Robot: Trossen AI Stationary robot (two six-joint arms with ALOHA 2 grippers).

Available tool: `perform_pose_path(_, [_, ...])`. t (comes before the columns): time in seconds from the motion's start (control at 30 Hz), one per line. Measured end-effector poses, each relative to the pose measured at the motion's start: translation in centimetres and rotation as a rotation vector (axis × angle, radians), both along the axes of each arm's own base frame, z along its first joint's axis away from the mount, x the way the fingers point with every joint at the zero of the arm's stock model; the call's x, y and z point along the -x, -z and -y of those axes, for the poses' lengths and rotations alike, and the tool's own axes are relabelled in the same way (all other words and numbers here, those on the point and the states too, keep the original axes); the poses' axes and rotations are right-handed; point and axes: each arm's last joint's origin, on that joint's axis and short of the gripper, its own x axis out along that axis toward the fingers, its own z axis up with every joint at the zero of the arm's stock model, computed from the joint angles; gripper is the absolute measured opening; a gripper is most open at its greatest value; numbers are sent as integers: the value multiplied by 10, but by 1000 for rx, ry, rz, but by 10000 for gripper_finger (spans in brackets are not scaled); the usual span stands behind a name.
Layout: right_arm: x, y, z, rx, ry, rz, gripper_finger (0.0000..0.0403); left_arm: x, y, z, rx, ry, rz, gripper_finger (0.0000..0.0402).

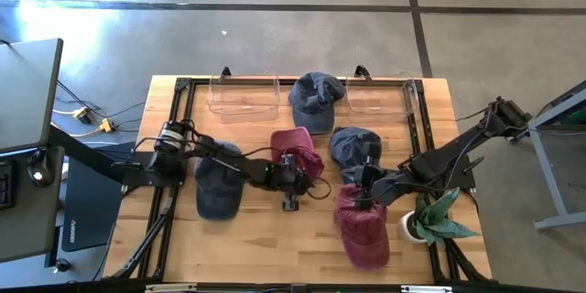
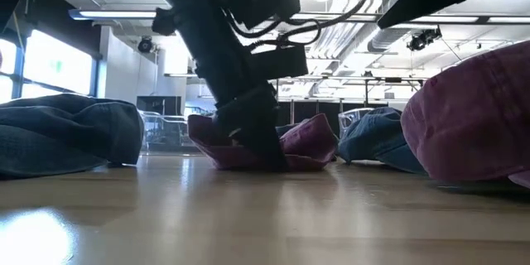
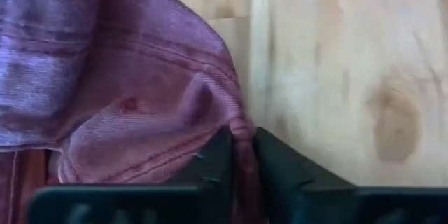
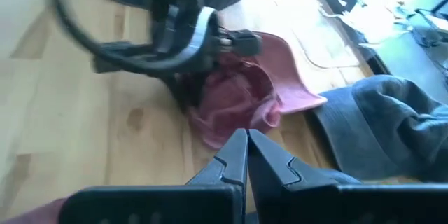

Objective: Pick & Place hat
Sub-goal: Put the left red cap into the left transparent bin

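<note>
My left gripper (image 3: 241,157) is pinched tight on a fold of the maroon hat (image 3: 133,91) between its fingers, so I lift slowly; right gripper (image 4: 246,155) hovers closed, empty.

A wooden desk (image 1: 275,238) with a black frame (image 1: 188,87) carries two clear bins (image 1: 244,94) (image 1: 380,94) along its far edge, well beyond both sets of jaws. A potted plant (image 1: 432,218) stands at the desk's right edge, just beside the right jaws on their outer side. Left of the desk, far from the left jaws, sit a dark monitor (image 1: 26,92) and cables (image 1: 87,114) on the grey floor (image 1: 275,18). Ceiling lights (image 2: 116,15) show in the room behind.
</note>
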Motion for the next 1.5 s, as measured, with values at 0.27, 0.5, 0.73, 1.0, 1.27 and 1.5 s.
perform_pose_path(0.27, [0,0,-1,-7,-35,-13,9,-4,-55,0,88,6,83,14])
perform_pose_path(0.5, [0,1,-2,-26,-56,-23,3,31,-156,-12,139,-11,339,8])
perform_pose_path(0.73, [0,1,-3,-40,-72,-28,5,92,-232,-40,96,-180,523,9])
perform_pose_path(1.0, [-1,0,-2,-37,-69,-21,2,145,-261,-74,-72,-445,561,9])
perform_pose_path(1.27, [-1,-1,-1,-9,-38,-5,7,179,-269,-114,-323,-712,479,9])
perform_pose_path(1.5, [-1,-1,-1,-9,-38,-4,5,197,-258,-150,-374,-853,316,9])
